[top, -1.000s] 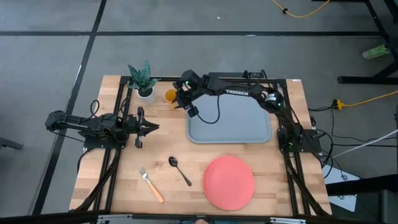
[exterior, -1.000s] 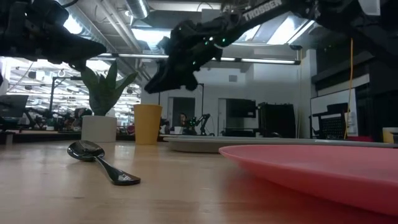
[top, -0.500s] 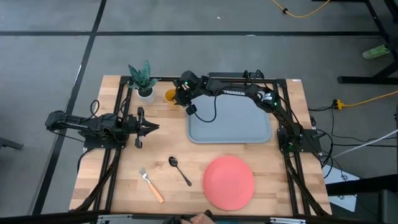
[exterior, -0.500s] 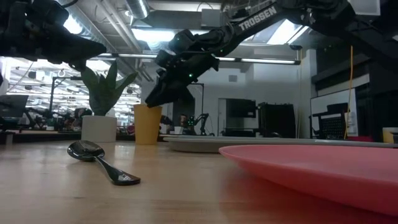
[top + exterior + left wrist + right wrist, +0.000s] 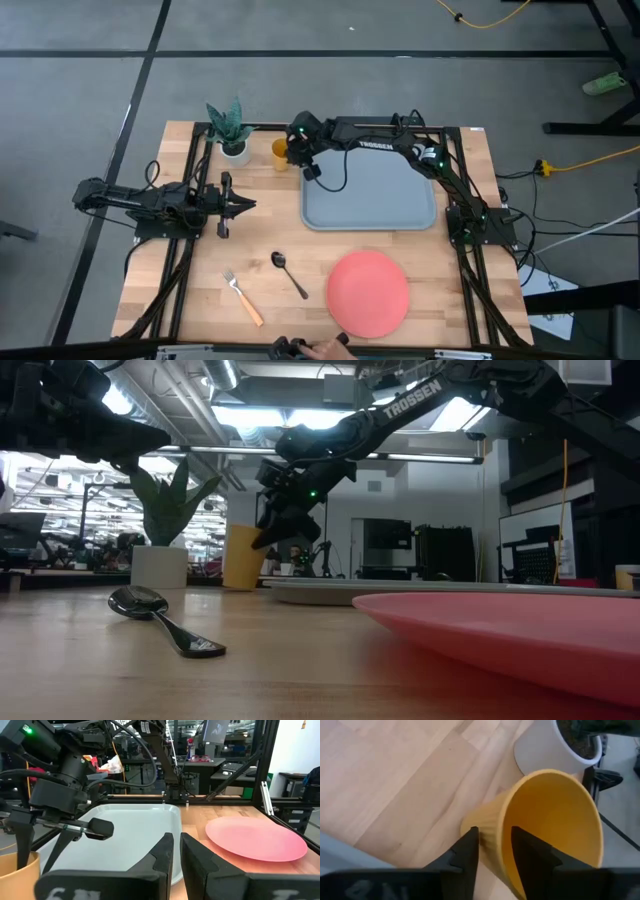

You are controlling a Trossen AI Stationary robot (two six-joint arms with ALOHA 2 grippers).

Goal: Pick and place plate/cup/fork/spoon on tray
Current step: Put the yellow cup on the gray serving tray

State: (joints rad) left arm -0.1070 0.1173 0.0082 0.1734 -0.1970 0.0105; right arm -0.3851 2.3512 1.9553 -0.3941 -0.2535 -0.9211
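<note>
The yellow-orange cup stands at the far side of the table, between the white plant pot and the grey-blue tray. My right gripper is down at the cup's rim and closing on its wall. It also shows in the low view. My left gripper waits shut and empty at the table's left, above the wood. The coral-pink plate, the dark spoon and the orange-handled fork lie flat on the wood near the front edge. My right gripper is closing on the cup's wall just below the rim, on the side toward the tray. One finger is inside the cup and one is outside. The fingers come from above, slanting down. The cup leans a little, its base at the table.
The plant pot stands close beside the cup on the side away from the tray. The tray lies right next to the cup. A person's hand shows at the table's near edge, in front of the plate.
My right gripper has come down and toward the far edge, onto the cup's rim. In the low view the cup has shifted a little toward the tray and now leans.
</note>
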